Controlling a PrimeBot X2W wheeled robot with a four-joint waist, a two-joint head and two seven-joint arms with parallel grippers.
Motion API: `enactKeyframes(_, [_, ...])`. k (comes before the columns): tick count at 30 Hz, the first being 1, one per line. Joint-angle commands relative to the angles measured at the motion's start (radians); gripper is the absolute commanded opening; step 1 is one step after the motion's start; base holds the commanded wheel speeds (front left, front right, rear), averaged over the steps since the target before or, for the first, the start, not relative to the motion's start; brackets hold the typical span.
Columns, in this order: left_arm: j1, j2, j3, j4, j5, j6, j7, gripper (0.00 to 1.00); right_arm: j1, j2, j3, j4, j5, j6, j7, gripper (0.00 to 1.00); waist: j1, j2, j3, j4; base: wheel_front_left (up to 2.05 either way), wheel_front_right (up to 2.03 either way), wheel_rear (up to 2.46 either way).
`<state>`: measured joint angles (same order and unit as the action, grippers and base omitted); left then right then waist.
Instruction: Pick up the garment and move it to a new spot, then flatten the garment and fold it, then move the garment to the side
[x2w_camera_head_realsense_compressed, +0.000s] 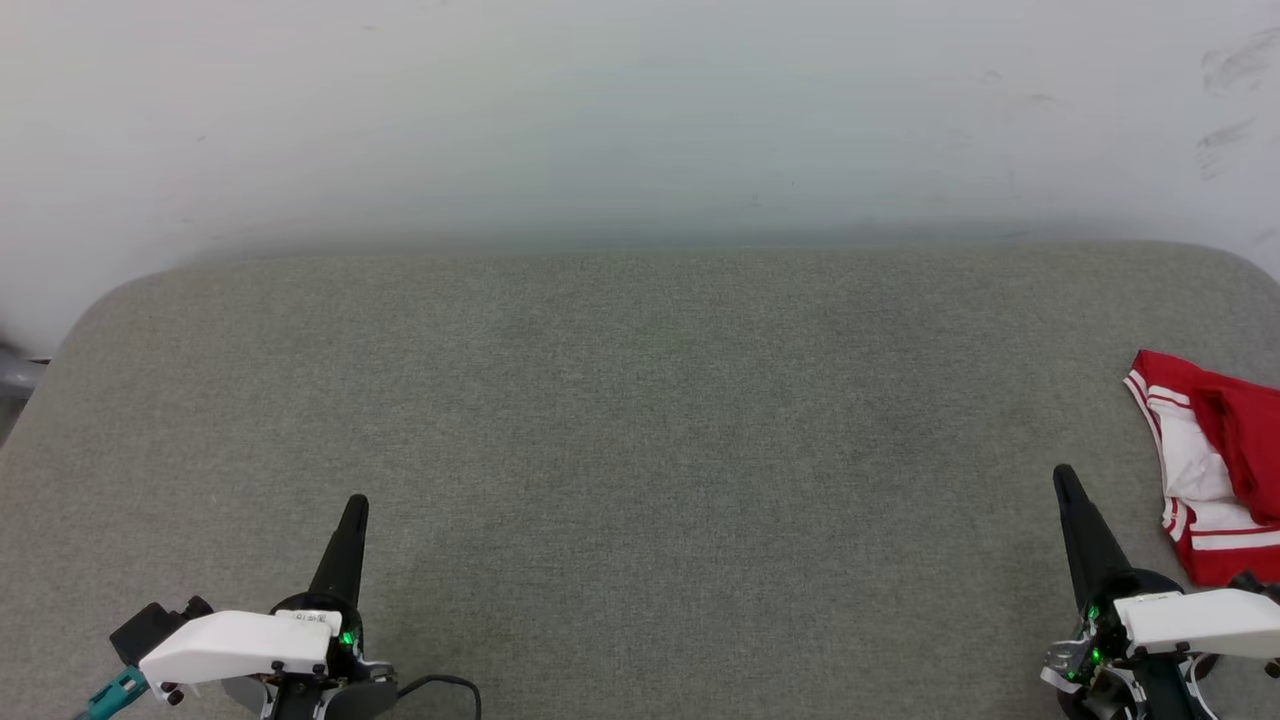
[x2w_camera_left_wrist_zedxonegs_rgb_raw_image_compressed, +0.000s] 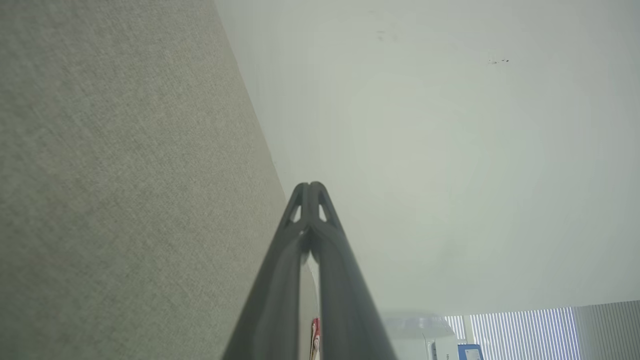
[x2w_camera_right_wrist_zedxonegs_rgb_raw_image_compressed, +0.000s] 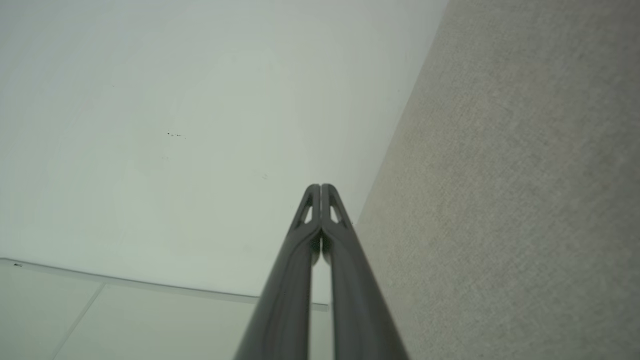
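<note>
While the left gripper (x2w_camera_head_realsense_compressed: 356, 503) and right gripper (x2w_camera_head_realsense_compressed: 1063, 473) sit closed and empty, the garment (x2w_camera_head_realsense_compressed: 1215, 470) lies folded at the table's (x2w_camera_head_realsense_compressed: 640, 400) far right; the right need not open wide to seize it.

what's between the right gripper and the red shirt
Bare grey table surface, nothing else, lies between the right gripper and the garment, as the head view shows.

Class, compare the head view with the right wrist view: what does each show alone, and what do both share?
Head view: the folded red T-shirt with white striped sleeves on the table's right side, and the dark-fingered left gripper. Right wrist view: a pale straight seam below the wall. Both: the grey fabric-covered table, the white wall, the right gripper, fingers shut together.
</note>
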<state>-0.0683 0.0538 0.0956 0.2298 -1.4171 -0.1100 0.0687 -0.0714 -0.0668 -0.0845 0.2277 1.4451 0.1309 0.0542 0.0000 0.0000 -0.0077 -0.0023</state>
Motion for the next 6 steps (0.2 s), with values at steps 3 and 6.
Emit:
enactKeyframes(3, [-0.023, 0.000, 0.004, 0.002, -0.034, -0.007, 0.009, 0.00, -0.019, 0.003, -0.004, 0.001, 0.032, 0.000, 0.010, 0.00, 0.0000, 0.0000, 0.001, 0.000, 0.00, 0.00, 0.00])
enactKeyframes(6, [-0.027, -0.001, 0.007, 0.004, -0.058, -0.010, 0.015, 0.00, -0.024, 0.004, -0.006, 0.004, 0.055, 0.000, 0.017, 0.00, 0.0000, 0.0000, 0.003, 0.001, 0.00, 0.00, 0.00])
